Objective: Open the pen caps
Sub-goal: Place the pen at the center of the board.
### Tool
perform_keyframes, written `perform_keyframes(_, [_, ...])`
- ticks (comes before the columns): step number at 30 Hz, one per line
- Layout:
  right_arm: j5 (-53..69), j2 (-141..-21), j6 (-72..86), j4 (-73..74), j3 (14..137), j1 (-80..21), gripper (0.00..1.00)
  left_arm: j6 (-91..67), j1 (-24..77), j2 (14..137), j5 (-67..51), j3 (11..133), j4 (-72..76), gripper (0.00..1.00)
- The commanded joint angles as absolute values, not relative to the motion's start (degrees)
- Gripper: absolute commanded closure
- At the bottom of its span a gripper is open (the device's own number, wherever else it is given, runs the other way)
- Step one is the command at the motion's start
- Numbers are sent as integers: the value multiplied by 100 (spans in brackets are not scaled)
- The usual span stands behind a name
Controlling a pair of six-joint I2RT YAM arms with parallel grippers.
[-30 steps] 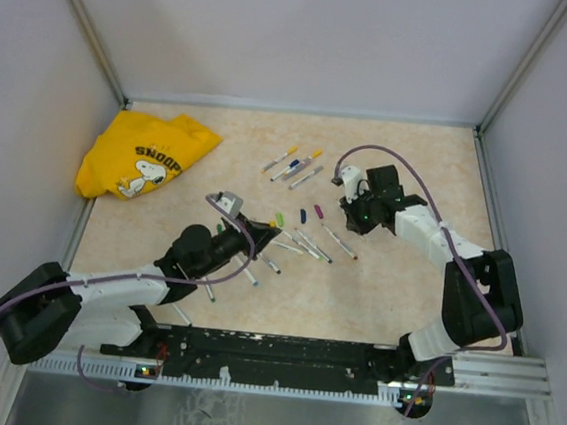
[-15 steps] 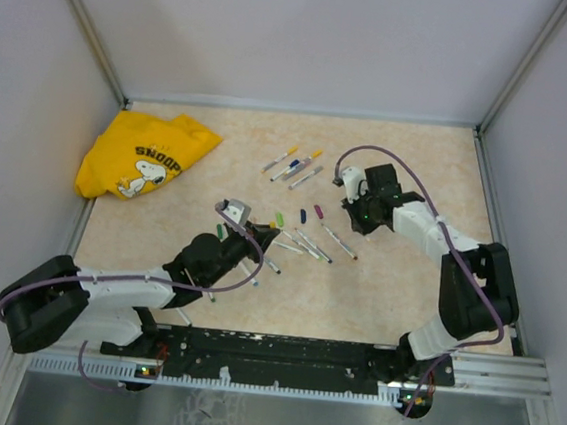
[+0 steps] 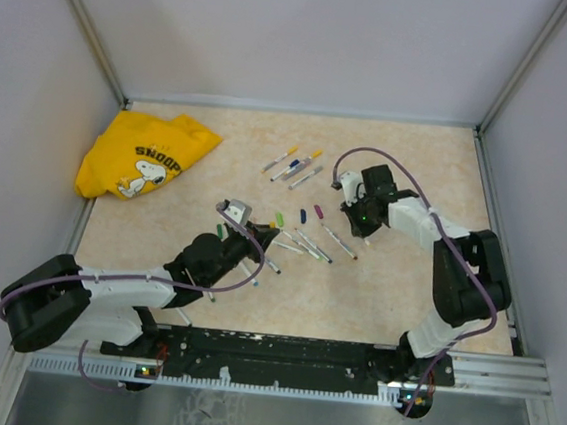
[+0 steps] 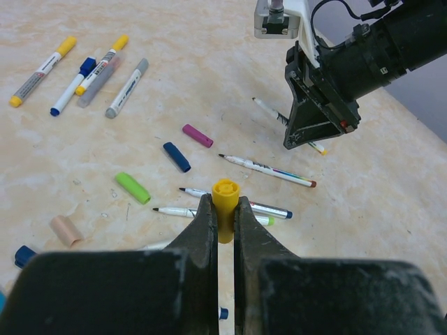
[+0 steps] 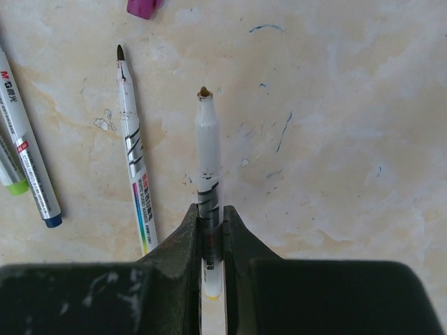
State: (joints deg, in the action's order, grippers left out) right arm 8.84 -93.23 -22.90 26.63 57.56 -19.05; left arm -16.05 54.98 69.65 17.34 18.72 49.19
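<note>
My left gripper (image 4: 223, 209) is shut on a yellow pen cap (image 4: 225, 199), held upright above the table; it also shows in the top view (image 3: 259, 235). My right gripper (image 5: 209, 216) is shut on an uncapped white pen barrel (image 5: 207, 153), its tip pointing away just above the table. The right gripper also shows in the top view (image 3: 355, 219) and the left wrist view (image 4: 307, 132). Loose caps lie between the arms: green (image 4: 133, 188), dark blue (image 4: 177, 157), purple (image 4: 198, 135), peach (image 4: 66, 230). Several capped pens (image 4: 77, 77) lie farther back.
Several uncapped pens (image 4: 269, 171) lie scattered mid-table, and three lie left of my right gripper (image 5: 133, 160). A crumpled yellow Snoopy shirt (image 3: 143, 154) lies at the back left. Grey walls enclose the table (image 3: 396, 294) on three sides.
My left gripper has turned slightly with the yellow cap. My right arm has shifted, its forearm swinging more upright, with the pen barrel still held.
</note>
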Motion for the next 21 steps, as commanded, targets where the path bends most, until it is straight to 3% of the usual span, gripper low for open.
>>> perform_keyframes(1, [837,-9412,-2310,2676,6092,-1869,100,-1521,5520,6962,1784,1957,5096,100])
perform_keyframes(11, [955,-9992,-2372,3101,6337,-1870,99,-1536,5520,6924,1801,1907,5158,100])
perform_keyframes(21, [948,-10117,-2419,3294,6432,-1870,81,-1551,5520,6899,1797,1868,5185,100])
